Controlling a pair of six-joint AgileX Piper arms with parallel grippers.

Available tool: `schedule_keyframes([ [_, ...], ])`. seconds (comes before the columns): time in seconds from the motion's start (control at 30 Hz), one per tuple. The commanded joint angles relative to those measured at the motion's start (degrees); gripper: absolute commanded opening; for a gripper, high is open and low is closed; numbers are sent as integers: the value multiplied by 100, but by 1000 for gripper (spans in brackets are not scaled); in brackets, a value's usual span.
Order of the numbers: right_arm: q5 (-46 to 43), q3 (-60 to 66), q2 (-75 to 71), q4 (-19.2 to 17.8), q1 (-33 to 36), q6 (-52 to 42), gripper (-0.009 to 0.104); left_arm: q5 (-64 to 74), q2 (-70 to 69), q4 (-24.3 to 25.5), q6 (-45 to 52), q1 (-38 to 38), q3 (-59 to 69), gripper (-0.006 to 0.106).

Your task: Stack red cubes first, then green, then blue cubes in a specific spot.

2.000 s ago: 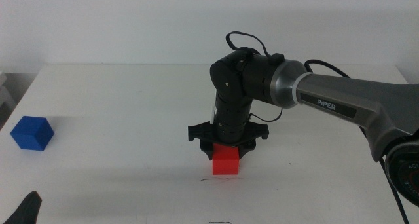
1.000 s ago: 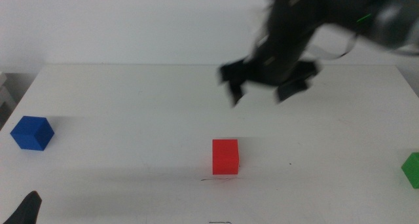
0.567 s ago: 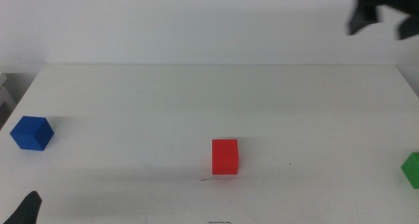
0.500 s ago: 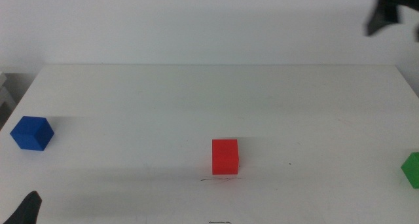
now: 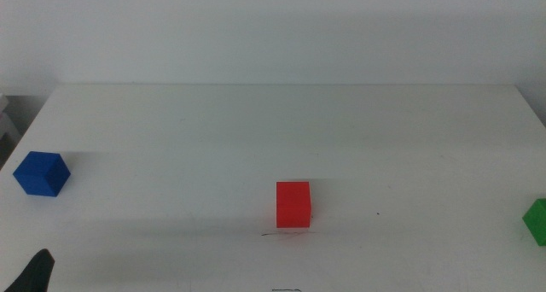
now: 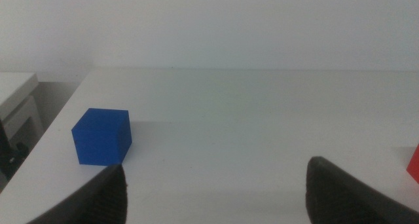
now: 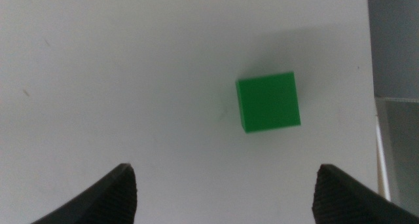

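White tabletop (image 5: 171, 138) is filling nearly every view, running back to a pale wall. Nearest the camera, the left gripper (image 6: 216, 188) is waiting raised at the table's front-left corner, jaws spread wide and holding nothing. Just past the thin dark line (image 5: 286, 234) the red cube (image 5: 293, 204) is sitting in its spot — so the first step looks done. Off at the right edge the green cube (image 7: 268, 102) is lying free, with the right gripper (image 7: 226, 188) hanging above it, jaws wide apart and empty. Far left, the blue cube (image 5: 40, 172) is resting untouched. Green and blue are both left to stack — no writing is showing anywhere
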Motion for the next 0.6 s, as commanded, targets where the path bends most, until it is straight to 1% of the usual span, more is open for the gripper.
schedule_keyframes([
  [0.0, -94, 106, -201, -72, -49, -514, 79, -429, -149, -61, -17, -19, -7, 93],
  [0.13, -583, 507, -110, -114, -49, -1545, 77, -429, -149, -61, -17, -19, -7, 93],
  [0.2, -756, 606, 7, -108, -55, -1801, 77, -429, -149, -61, -17, -19, -7, 93],
  [0.4, -837, 633, 595, -25, -270, -1615, 77, -429, -149, -61, -17, -19, -7, 93],
  [0.47, -863, 633, 747, -102, -275, -1585, 77, -429, -149, -61, -17, -19, -7, 93],
  [0.57, -1036, 633, 947, -324, -275, -1586, 77, -429, -149, -61, -17, -19, -7, 93],
])
